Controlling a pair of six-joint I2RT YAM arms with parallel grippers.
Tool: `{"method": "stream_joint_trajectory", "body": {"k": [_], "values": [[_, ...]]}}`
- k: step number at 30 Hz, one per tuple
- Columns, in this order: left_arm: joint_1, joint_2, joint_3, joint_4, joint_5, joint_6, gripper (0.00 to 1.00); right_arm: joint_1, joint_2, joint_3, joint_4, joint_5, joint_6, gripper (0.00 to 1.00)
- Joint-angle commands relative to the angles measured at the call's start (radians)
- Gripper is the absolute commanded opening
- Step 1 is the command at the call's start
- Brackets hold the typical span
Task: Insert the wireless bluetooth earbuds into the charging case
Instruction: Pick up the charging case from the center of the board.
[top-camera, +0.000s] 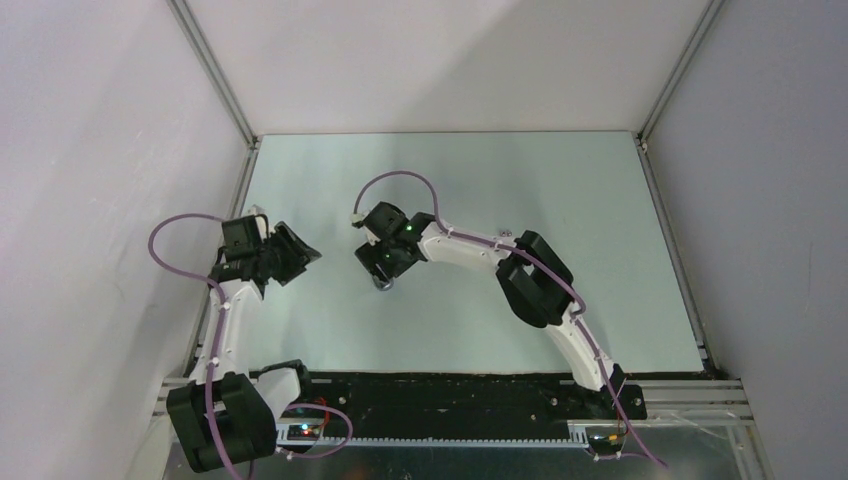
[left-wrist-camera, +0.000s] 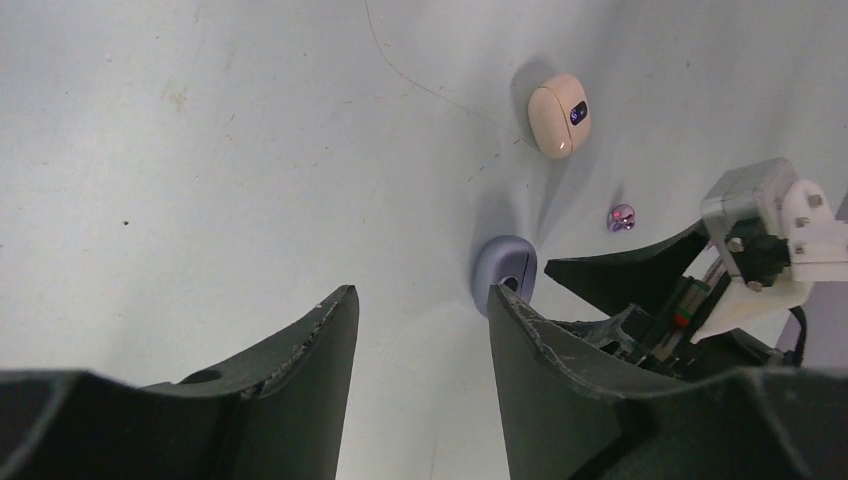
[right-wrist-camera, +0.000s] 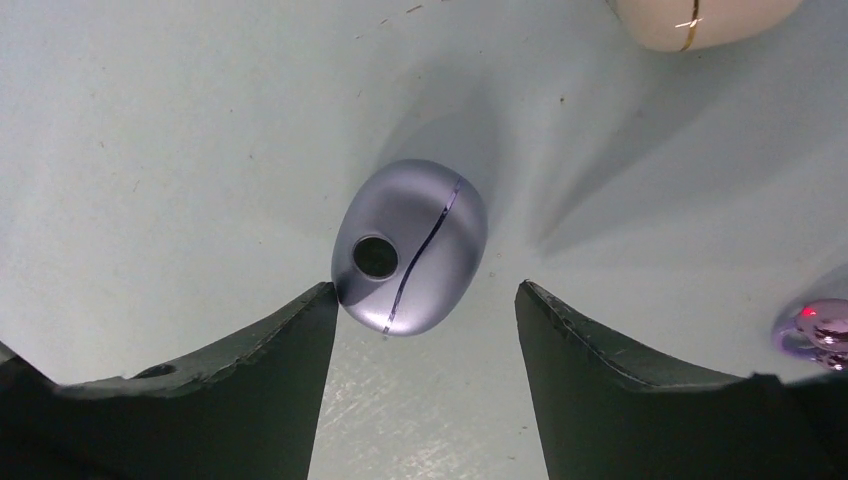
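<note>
A closed purple charging case (right-wrist-camera: 410, 245) lies on the table just ahead of my open right gripper (right-wrist-camera: 425, 290); its lower end reaches between the fingertips and touches the left one. It also shows in the left wrist view (left-wrist-camera: 505, 268). One tiny purple earbud (right-wrist-camera: 815, 325) lies to the right, outside the right finger, also seen from the left wrist (left-wrist-camera: 621, 216). A closed cream case (left-wrist-camera: 558, 115) lies farther off, its edge showing in the right wrist view (right-wrist-camera: 700, 20). My left gripper (left-wrist-camera: 420, 292) is open and empty, hovering left of the cases. No cream earbuds are in view.
In the top view the right gripper (top-camera: 383, 278) hides the cream case and part of the purple one and the left gripper (top-camera: 298, 252) hangs near the table's left edge. The enclosure walls (top-camera: 120, 150) stand close on the left. The right arm's wrist (left-wrist-camera: 760, 240) sits beside the purple case.
</note>
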Motion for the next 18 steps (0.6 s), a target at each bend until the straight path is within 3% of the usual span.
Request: {"method": "stream_joint_trajectory", "body": {"k": [1,10,16,18], "values": [[0.007,-0.011,0.001,0.004,-0.005,-0.018,0.56,0.017,0.02,0.029,0.038,0.016,0.036,0.71],[0.006,-0.012,-0.001,-0.003,0.003,-0.015,0.56,0.024,0.056,0.042,0.03,0.063,0.07,0.67],[0.006,-0.007,-0.01,0.005,0.008,-0.019,0.56,0.026,0.062,0.02,0.05,0.045,0.011,0.56],[0.007,0.0,-0.015,0.013,0.013,-0.021,0.56,0.024,0.061,0.009,0.054,0.022,-0.027,0.47]]}}
